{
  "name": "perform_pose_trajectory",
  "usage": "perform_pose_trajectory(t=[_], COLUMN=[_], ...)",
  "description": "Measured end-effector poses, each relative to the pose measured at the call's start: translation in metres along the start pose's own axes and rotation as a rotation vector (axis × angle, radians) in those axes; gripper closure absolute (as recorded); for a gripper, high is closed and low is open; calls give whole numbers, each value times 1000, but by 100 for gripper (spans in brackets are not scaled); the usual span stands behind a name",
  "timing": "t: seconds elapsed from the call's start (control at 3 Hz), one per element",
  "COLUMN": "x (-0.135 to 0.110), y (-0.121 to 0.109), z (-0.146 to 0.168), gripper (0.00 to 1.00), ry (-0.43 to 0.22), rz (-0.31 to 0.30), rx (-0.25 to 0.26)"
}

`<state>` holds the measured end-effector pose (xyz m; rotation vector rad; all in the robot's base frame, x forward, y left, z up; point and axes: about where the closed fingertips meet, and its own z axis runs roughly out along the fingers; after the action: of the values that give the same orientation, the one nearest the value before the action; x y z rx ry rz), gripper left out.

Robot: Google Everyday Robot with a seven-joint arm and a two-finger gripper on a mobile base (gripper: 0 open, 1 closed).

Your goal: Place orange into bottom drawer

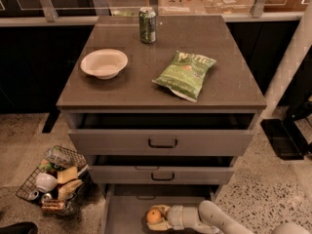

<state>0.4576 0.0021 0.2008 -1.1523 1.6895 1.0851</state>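
The orange (154, 216) is a small round fruit held in my gripper (159, 217) low in the camera view. The gripper is shut on it, with pale fingers (164, 225) wrapped around its right and lower sides. My white arm comes in from the lower right. The orange hangs just over the plain grey floor of the open bottom drawer (126, 208), near its middle. I cannot tell whether the orange touches the floor.
Two upper grey drawers (162, 141) with dark loop handles stand partly open above. On the cabinet top sit a white bowl (104, 63), a green chip bag (186, 74) and a green soda can (147, 25). A wire basket (52, 180) of items stands on the floor at left.
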Motion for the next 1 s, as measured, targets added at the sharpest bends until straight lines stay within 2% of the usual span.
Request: perform_pose_trajectory(t=[0.33,0.67,1.0], x=[4,7,22], y=[1,1,-2], z=[34,53,69], gripper=[100,100,100], ry=[-17,-12,19], rz=[-34,-51,-52], rx=[-26,-32,-28])
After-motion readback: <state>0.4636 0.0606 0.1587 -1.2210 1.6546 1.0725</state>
